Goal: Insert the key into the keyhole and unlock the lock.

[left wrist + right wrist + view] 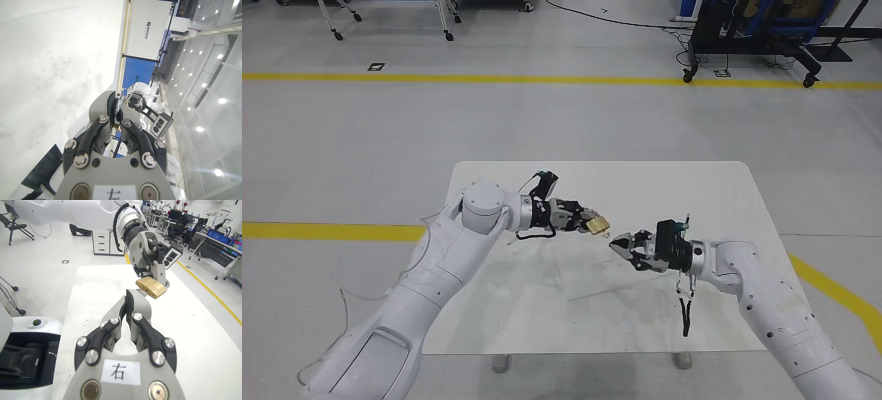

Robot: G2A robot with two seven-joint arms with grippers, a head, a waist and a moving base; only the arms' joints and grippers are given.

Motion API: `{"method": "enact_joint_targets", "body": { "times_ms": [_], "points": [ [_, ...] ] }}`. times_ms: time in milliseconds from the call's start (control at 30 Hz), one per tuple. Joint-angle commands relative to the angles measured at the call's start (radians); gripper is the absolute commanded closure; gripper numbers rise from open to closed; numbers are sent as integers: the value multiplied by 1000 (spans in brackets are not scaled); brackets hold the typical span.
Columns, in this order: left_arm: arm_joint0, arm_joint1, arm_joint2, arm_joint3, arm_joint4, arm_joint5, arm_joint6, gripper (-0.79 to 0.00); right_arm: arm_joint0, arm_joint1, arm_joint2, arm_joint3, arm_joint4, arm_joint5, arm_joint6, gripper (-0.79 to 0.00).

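The lock (597,225) hangs over the table's (542,320) middle; the key (142,292) is just right of it.

Bright, even light comes from rows of ceiling lamps (222,100). Glare washes the desk (47,56) nearly white in the left wrist view. Both wrist views bow straight lines near their edges.

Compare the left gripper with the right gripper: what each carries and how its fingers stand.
The left gripper is shut on the brass padlock; the right gripper is shut but empty, just short of the small silver key. The left gripper's fingers are pinched shut on the padlock; the right gripper's fingers are nearly pressed together, with nothing between them. Shared: both are held above the table, pointing at each other.
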Motion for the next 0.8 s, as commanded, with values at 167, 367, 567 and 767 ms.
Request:
{"method": "enact_joint_targets", "body": {
  "times_ms": [167,367,567,767],
  "points": [
    [2,1,0,-7,8,1,-8,0,44,1,-28,16,70,0,79,0],
    [3,0,0,-7,11,1,-10,0,70,-1,-45,19,116,0,136,0],
    [10,-1,-20,5,-24,17,20,0,66,3,-38,-11,119,0,137,-28],
    [15,-5,-51,32,-91,84,91,0,-44,17,27,-150,-91,231,122,-283]
  ]
}}
